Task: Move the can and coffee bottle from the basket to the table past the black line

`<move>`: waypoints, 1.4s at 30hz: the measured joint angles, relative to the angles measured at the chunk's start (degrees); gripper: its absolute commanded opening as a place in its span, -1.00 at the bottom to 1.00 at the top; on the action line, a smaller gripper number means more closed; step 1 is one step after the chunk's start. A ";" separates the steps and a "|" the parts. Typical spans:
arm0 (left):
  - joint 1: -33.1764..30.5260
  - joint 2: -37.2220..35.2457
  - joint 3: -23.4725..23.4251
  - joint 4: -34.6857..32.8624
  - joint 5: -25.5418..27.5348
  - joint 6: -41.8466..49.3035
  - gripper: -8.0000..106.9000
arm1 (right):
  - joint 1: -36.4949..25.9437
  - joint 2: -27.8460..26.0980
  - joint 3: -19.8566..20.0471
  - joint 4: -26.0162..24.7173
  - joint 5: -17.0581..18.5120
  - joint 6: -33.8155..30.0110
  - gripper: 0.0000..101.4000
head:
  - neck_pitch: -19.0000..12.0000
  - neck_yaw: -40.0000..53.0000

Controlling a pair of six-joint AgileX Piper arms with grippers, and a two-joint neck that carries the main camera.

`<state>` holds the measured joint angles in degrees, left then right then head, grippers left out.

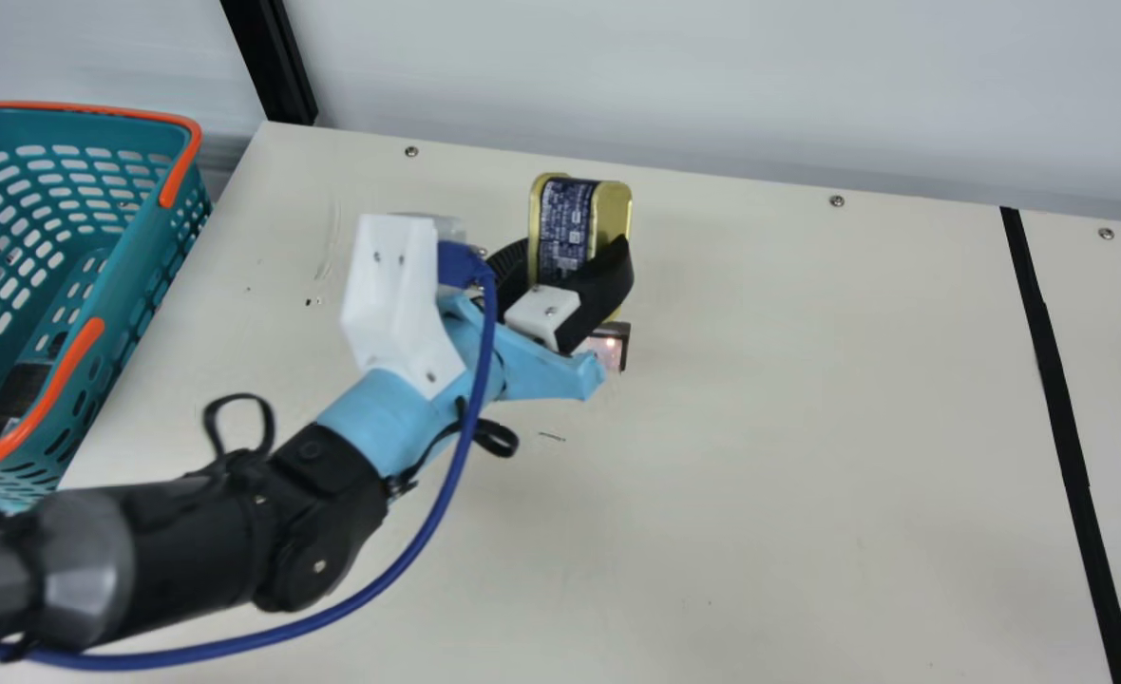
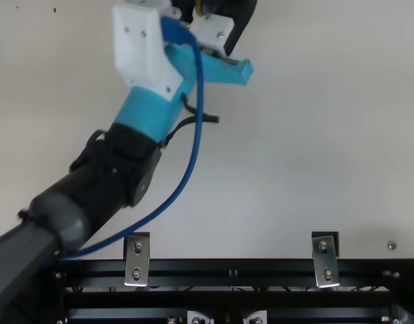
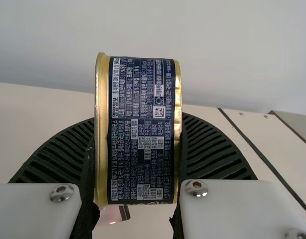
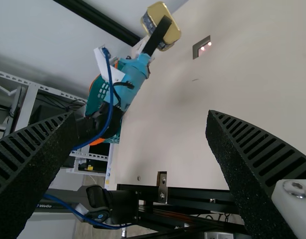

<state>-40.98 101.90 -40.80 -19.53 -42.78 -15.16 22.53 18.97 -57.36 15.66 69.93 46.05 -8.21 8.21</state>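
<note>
In the main view my left gripper (image 1: 575, 261) is shut on the gold-edged, dark-labelled can (image 1: 565, 223), held above the table left of the black line (image 1: 1054, 380). Seen in the left wrist view, the can (image 3: 143, 129) stands on edge between the ribbed fingers of the left gripper (image 3: 138, 149), its printed side facing the camera. The right gripper (image 4: 140, 119) is open in the right wrist view, nothing between its fingers. The teal basket (image 1: 201, 195) with orange handles is at the main view's far left; a dark item (image 1: 21, 394) lies inside, its kind unclear.
A small dark-edged square patch (image 1: 610, 347) with a pinkish light lies on the table below the can. A black post (image 1: 271, 57) rises behind the table's back left corner. Metal brackets (image 2: 137, 260) and dark rails line the near edge in the top view.
</note>
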 measured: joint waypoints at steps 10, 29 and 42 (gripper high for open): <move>1.98 8.30 -5.26 5.16 -1.00 -1.98 -0.68 | 0.00 0.00 0.00 0.00 0.00 0.00 1.00 | -0.29 0.00; 9.18 11.68 -5.43 19.53 -6.65 -5.59 -0.68 | 0.00 0.00 0.00 0.00 0.00 0.00 1.00 | -0.29 0.00; 11.21 13.99 -5.84 23.76 -9.09 -7.23 -0.68 | 0.00 0.00 0.00 0.00 0.00 0.00 1.00 | -0.29 0.00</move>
<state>-29.77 115.89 -46.64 4.23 -51.88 -22.39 22.53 18.97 -57.36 15.66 69.93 46.05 -8.50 8.21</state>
